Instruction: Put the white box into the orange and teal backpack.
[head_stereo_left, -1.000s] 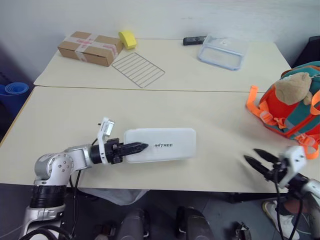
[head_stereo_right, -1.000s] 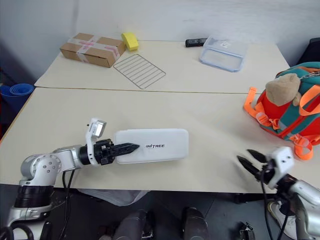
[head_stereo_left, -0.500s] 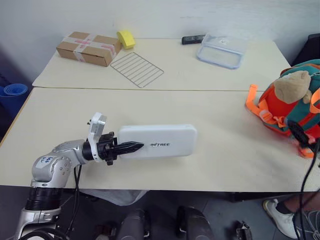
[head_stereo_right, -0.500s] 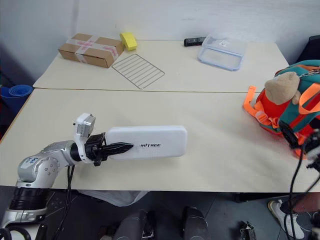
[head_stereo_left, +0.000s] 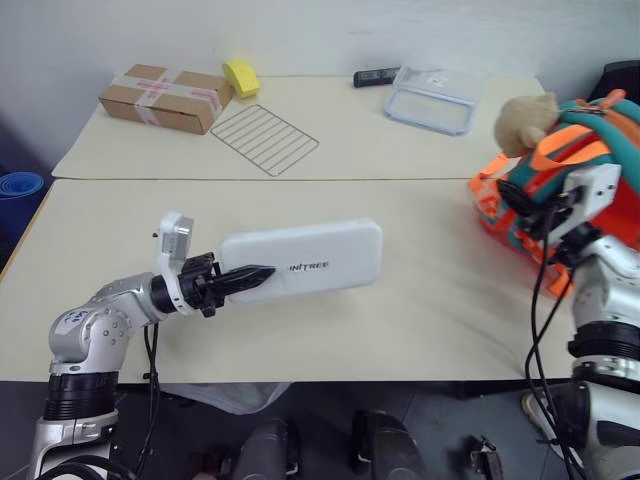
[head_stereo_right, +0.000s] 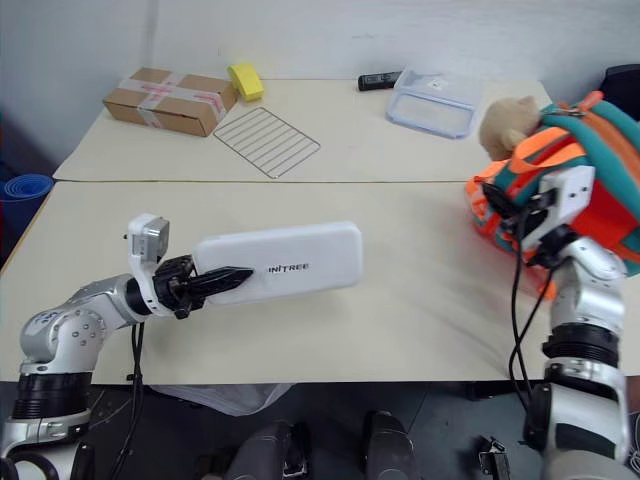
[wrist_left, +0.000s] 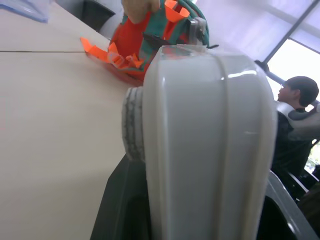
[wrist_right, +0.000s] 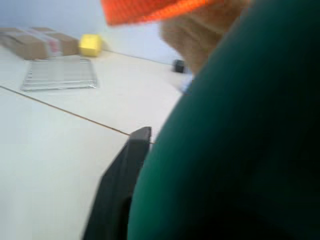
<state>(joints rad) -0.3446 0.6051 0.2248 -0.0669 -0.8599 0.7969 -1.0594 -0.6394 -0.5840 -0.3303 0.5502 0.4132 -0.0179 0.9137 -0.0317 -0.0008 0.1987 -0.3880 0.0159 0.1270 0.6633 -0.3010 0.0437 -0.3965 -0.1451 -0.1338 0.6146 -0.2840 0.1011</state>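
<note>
The white box (head_stereo_left: 310, 258), long and flat with dark lettering, hangs level just above the near table. My left gripper (head_stereo_left: 255, 272) is shut on its left end. In the left wrist view the box's end (wrist_left: 210, 140) looms close, with the backpack beyond it. The orange and teal backpack (head_stereo_left: 575, 140) sits at the table's right edge with its tan plush toy (head_stereo_left: 525, 115) on top. My right gripper (head_stereo_left: 528, 205) presses into the backpack's front and is closing on its teal fabric (wrist_right: 240, 150); one black finger (wrist_right: 125, 185) lies along the fabric.
On the far table lie a taped cardboard box (head_stereo_left: 165, 97), a yellow sponge (head_stereo_left: 240, 77), a wire rack (head_stereo_left: 265, 140), a black remote (head_stereo_left: 375, 76) and a clear lidded container (head_stereo_left: 432, 97). A person (wrist_left: 297, 95) sits to the right of the backpack in the left wrist view.
My right gripper rose from the table's front edge to the backpack and began closing on it. The backpack's top and plush toy shifted up and left. The left gripper lifted the box slightly.
</note>
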